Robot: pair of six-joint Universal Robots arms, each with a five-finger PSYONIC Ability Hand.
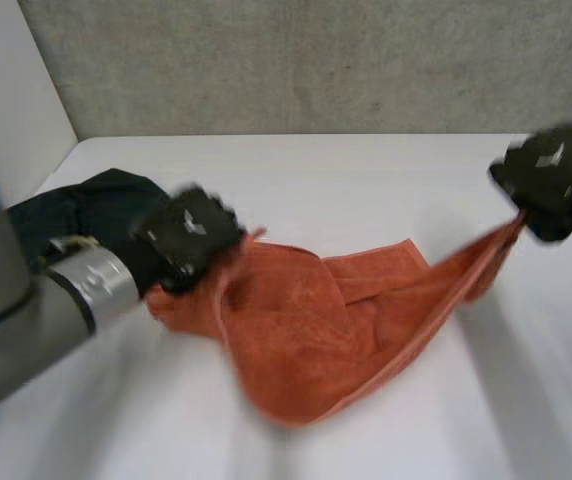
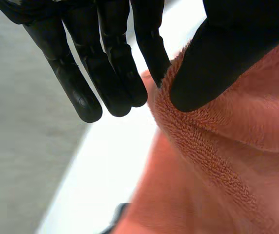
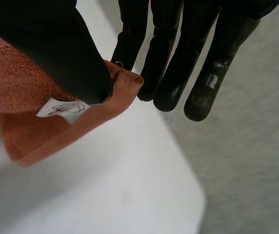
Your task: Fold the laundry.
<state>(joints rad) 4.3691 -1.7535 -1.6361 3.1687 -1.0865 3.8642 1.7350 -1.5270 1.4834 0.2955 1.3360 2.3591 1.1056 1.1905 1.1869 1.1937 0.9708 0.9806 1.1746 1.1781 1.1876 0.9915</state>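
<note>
Head view: robot hands [image 1: 188, 236] [image 1: 554, 182] pinch opposite towel [image 1: 316, 330] edges.

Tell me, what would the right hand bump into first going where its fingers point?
Probably the white table, near its edge; nothing lies between. The right hand, pinching the orange towel, has its fingertips about over that edge, so it might reach the grey floor instead.

towel [image 1: 306, 330]: I read rust-orange — plain, no pattern
tag [image 3: 64, 108]: white, dark script
garment [image 1: 74, 208]: near-black
table [image 1: 366, 170]: white
</note>
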